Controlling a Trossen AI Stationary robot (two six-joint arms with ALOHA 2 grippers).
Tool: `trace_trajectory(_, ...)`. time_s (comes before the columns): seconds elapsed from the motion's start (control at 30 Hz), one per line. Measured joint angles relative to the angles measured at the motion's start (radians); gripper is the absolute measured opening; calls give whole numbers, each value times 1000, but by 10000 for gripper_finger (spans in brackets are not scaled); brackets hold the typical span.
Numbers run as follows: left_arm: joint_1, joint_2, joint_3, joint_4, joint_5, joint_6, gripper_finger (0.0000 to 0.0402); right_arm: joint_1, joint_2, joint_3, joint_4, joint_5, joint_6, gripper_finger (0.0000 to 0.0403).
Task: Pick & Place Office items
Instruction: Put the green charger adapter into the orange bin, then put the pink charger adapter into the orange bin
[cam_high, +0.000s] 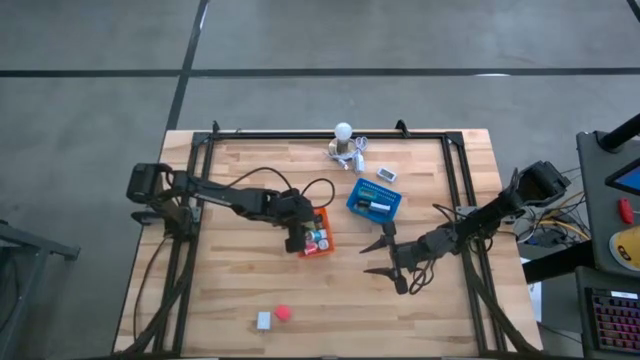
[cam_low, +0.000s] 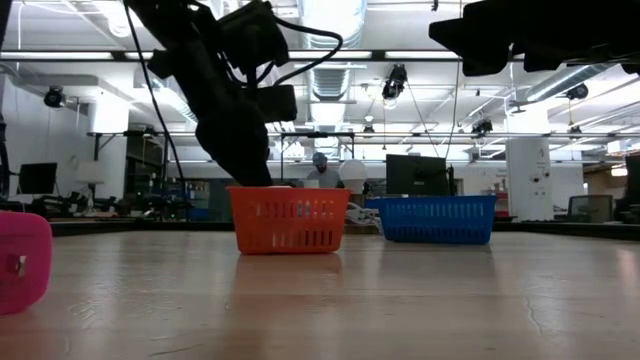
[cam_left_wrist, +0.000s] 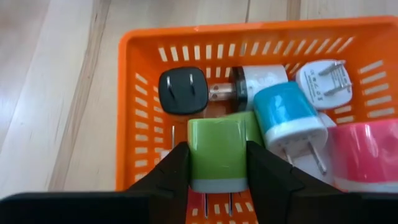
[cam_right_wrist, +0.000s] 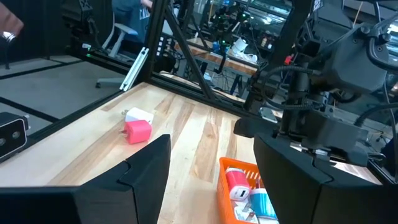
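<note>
I'm seeing the left gripper (cam_left_wrist: 217, 165) pinching a green charger (cam_left_wrist: 217, 149) over the orange tray (cam_left_wrist: 140, 93) (no readable labels); the right gripper (cam_high: 385, 257) is hanging spread, empty.

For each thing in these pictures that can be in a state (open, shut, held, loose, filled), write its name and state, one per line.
Left gripper: over the orange tray, shut on the green plug.
Green plug: held between the fingers.
Orange tray: upright, holding several plugs.
Blue tray: upright, some items inside.
Right gripper: open, empty, above bare table.
Pink plug: loose on the table.
White plug: loose beside the pink plug.
</note>
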Motion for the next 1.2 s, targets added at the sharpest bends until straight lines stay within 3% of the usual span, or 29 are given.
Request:
trace_trajectory(0.1, 0, -9, -2, -7, 0, 8, 129, 0, 0, 0, 0, 0, 0, 226)
trace_trajectory(0.3, 0, -12, -2, -2, -6, 15, 231, 0, 0, 0, -3, 0, 4, 226)
trace_trajectory(0.47, -3, -16, -2, 4, -8, 35, 275, 0, 0, 0, -5, 0, 4, 226)
trace_trajectory(0.97, -5, -134, -1, 3, -61, 71, 284, 0, 0, -3, -7, 0, 5, 226)
trace_trajectory(1.2, -64, -243, -1, -119, -48, 91, 284, 0, 0, -10, -8, -1, 18, 226)
